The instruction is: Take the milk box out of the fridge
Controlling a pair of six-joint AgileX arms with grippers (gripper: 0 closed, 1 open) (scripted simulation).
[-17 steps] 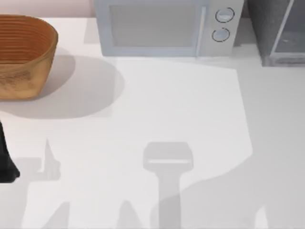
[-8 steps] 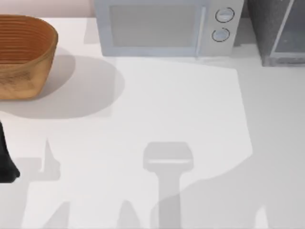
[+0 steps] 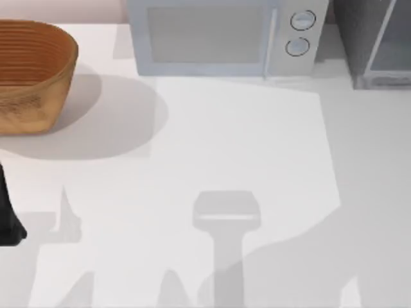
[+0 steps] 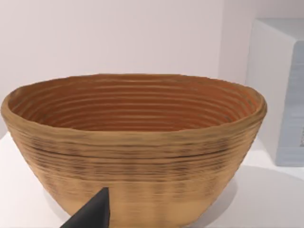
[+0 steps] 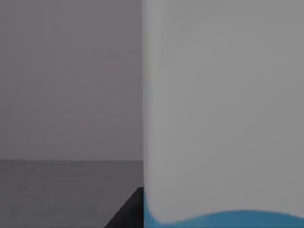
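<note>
Left arm parked at the surface's left edge. One dark fingertip of the left pincer shows, the wicker basket just ahead of it. Cannot tell how far it is open; nothing seen in it.

Centre back: microwave, two knobs.

Far right back: fridge, dark grey, pale frame.

Right wrist view: milk box fills the near field, white face with a blue band low down, very close in front of the right pincer; grey interior walls suggest it stands inside the fridge. One dark finger shows beside the carton's edge. Contact and opening: cannot tell.

Handling, judged: stiff card, smooth sides, likely slippery; moderate weight if full; crushes under hard squeeze. Grip flat opposite faces mid-height, keep upright.

Count: one basket, one microwave, one fridge, one milk box.
</note>
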